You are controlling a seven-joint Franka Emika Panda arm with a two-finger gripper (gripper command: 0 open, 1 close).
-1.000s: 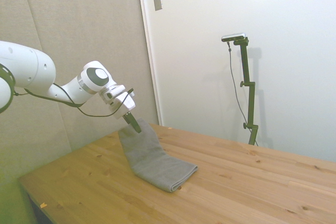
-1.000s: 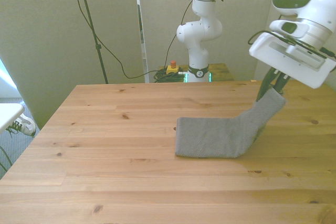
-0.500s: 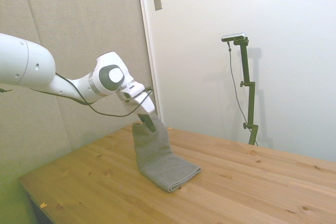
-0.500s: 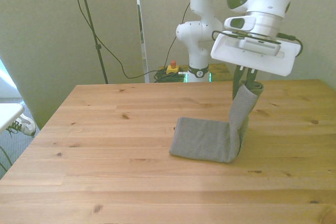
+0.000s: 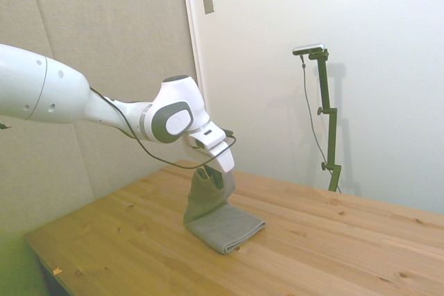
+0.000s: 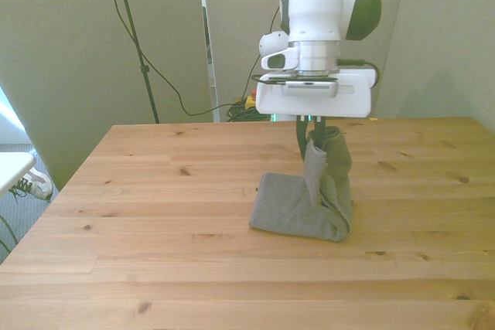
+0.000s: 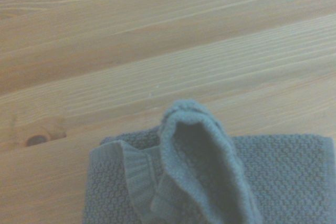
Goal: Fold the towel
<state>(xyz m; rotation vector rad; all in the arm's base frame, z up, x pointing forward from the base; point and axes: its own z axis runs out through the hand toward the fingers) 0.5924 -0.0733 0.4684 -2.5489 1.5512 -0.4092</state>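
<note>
The grey towel lies on the wooden table with one end lifted. My gripper is shut on that raised end, holding it above the part that rests flat. In the side view the towel rises in a steep fold up to the gripper. The lifted end hangs almost straight over the flat half's edge on the front view's right. Close up, the wrist view shows the towel with its pinched end curled over the flat knitted layer.
A white table corner and a shoe sit off the front view's left edge. Cables and a red-and-yellow button box lie behind the table near the robot base.
The gripper has carried the raised towel end toward the front view's left, from beyond the flat part's right edge to above it. The fold has steepened from a slant to nearly upright.
</note>
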